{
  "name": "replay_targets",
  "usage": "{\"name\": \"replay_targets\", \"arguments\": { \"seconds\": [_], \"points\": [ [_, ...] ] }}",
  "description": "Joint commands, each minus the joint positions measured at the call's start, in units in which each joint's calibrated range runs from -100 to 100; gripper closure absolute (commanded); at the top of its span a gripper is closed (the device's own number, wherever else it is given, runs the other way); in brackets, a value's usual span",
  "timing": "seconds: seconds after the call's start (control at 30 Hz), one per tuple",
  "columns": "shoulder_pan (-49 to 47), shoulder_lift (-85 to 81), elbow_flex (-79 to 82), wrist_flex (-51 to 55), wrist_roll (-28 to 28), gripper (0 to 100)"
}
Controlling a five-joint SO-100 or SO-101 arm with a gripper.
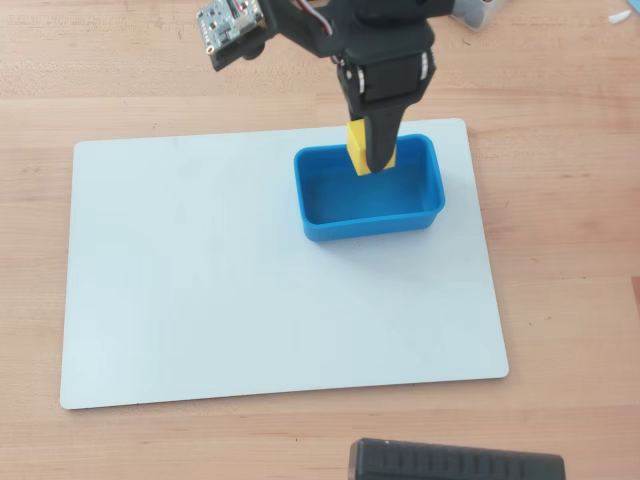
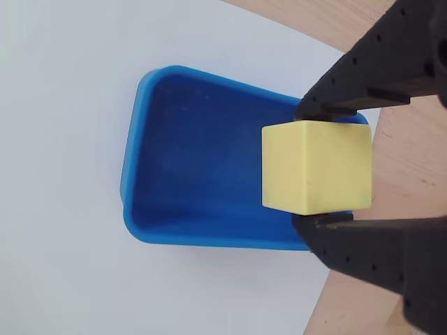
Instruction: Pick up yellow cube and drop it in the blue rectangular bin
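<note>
The yellow cube [image 1: 357, 150] [image 2: 316, 167] is clamped between the two black fingers of my gripper [image 1: 372, 152] [image 2: 311, 167]. It hangs above the far rim of the blue rectangular bin [image 1: 368, 215] [image 2: 195, 160]. The bin is empty and sits on the white mat, right of centre in the overhead view. In the wrist view the cube is over the bin's right end, with the bin's floor open to its left. The gripper is shut on the cube.
The white mat [image 1: 200, 270] lies on a wooden table [image 1: 570, 250]. A black ribbed object [image 1: 455, 462] sits at the near table edge. The arm's circuit board [image 1: 232, 25] juts out at the top.
</note>
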Motion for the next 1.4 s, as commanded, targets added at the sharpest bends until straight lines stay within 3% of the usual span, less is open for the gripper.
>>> {"name": "replay_targets", "arguments": {
  "seconds": [0.0, 0.07, 0.27, 0.77, 0.9, 1.37],
  "points": [
    [1.31, -9.08, 5.23, -5.39, 0.78, 88],
    [1.39, -9.08, 5.14, -5.55, 0.83, 81],
    [2.42, -9.45, 5.32, -5.97, 0.83, 80],
    [7.91, -43.73, 25.32, -9.44, 2.1, 100],
    [10.57, -57.85, 34.77, -12.41, 2.15, 100],
    [13.66, -67.14, 56.5, -21.82, 2.83, 100]
  ]
}}
